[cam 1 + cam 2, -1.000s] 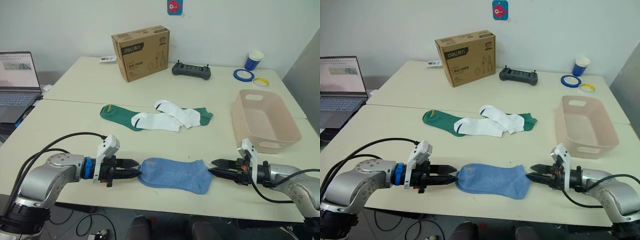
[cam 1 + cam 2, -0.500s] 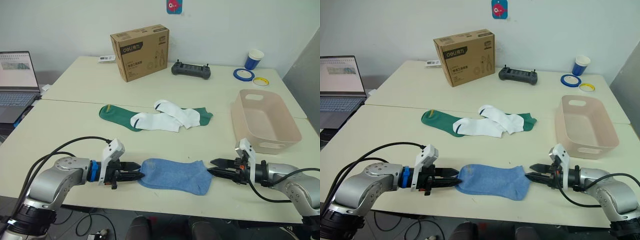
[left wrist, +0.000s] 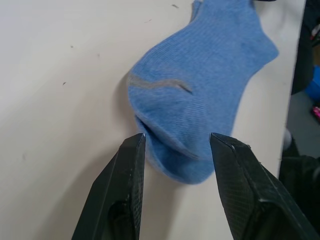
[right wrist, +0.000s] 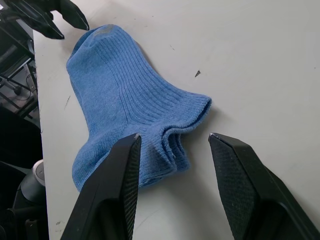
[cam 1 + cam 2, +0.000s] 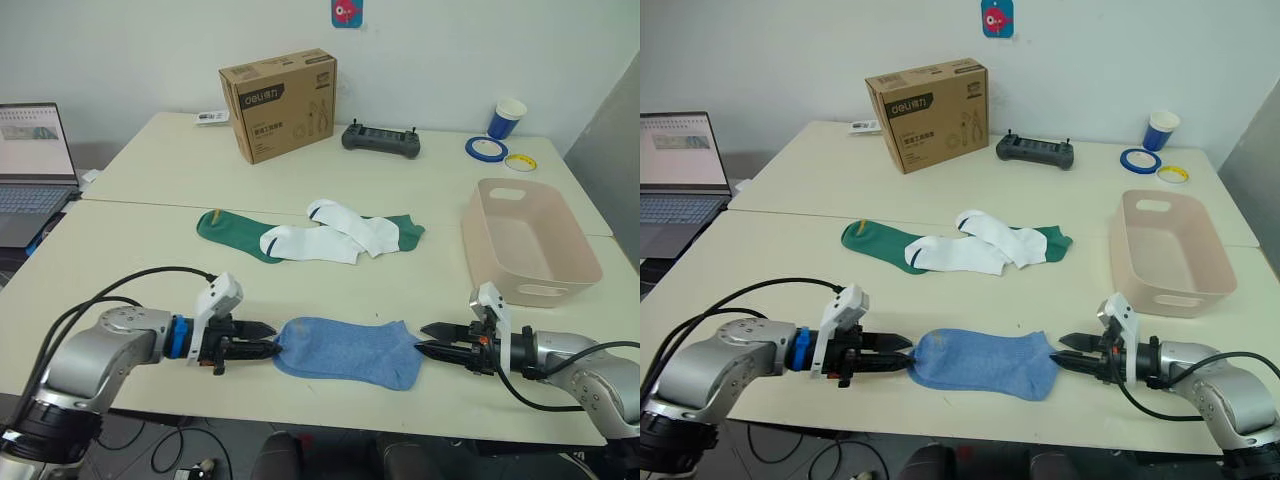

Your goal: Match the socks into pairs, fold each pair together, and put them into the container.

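Ribbed blue socks (image 5: 347,351), flat, btwn open pincers

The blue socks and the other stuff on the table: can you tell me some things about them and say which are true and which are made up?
1. The blue socks lie between the left end effector and the right end effector. True.
2. The pink container has socks in it. False: it is empty.
3. The white socks lie on top of the green socks. True.
4. Both end effectors are shut on the blue socks. False: both are open, at the socks' ends.
5. The cardboard box sits in the container. False: it stands on the table.
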Motion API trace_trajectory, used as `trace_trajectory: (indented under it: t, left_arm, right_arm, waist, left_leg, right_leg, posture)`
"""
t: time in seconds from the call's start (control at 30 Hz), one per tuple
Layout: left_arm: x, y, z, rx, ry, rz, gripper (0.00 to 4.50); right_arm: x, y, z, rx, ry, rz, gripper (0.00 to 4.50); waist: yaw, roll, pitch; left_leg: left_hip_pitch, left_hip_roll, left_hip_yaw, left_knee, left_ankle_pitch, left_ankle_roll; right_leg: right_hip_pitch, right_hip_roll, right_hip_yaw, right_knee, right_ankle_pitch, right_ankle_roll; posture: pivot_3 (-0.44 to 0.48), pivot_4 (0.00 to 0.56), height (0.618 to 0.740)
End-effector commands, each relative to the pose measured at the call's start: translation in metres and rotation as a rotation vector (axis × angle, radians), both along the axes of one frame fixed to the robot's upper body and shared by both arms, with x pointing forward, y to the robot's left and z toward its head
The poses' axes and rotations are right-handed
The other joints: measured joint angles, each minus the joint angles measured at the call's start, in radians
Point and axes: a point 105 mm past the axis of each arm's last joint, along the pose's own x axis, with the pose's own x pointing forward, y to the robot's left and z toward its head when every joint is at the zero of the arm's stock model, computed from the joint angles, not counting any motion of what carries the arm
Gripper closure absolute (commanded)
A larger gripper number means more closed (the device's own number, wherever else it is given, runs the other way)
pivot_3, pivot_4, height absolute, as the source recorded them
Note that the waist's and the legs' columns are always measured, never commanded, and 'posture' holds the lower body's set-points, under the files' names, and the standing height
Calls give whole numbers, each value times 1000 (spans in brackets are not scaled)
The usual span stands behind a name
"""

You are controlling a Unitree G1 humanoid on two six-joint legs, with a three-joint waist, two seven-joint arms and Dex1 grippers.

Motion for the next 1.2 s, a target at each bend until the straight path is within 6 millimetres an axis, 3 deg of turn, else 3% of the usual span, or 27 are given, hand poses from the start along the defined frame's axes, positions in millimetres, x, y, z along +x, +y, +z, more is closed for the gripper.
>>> trace_trajectory:
  t: [0.03, 0.6, 0.97, 1.1, 1.2]
  left_arm:
    - [-7, -3, 3, -5, 1, -35, 2413]
    - [7, -20, -21, 2, 6, 12, 2413]
    - [12, -13, -22, 25, 12, 53, 2413]
    - [9, -19, -21, 4, 18, 31, 2361]
    - [9, -22, -21, -1, 20, 29, 2971]
  right_arm:
    - [1, 1, 9, 2, -44, 11, 2173]
    - [-2, 2, 8, -9, -35, 33, 2173]
    - [-10, 5, 6, -5, -8, 64, 2173]
    - [-12, 8, 6, -2, -6, 75, 3030]
    - [-10, 9, 8, 1, -12, 74, 4109]
  waist:
    - [0, 0, 0]
    - [0, 0, 0]
    - [0, 0, 0]
    - [0, 0, 0]
    - [0, 0, 0]
  left_leg:
    - [0, 0, 0, 0, 0, 0]
    - [0, 0, 0, 0, 0, 0]
    - [0, 0, 0, 0, 0, 0]
    - [0, 0, 0, 0, 0, 0]
    - [0, 0, 0, 0, 0, 0]
  right_leg:
    - [0, 0, 0, 0, 0, 0]
    - [0, 0, 0, 0, 0, 0]
    - [0, 0, 0, 0, 0, 0]
    - [0, 0, 0, 0, 0, 0]
    - [0, 0, 0, 0, 0, 0]
  posture:
    - [0, 150, 740]
    - [0, 150, 740]
    - [0, 150, 740]
    - [0, 150, 740]
    - [0, 150, 740]
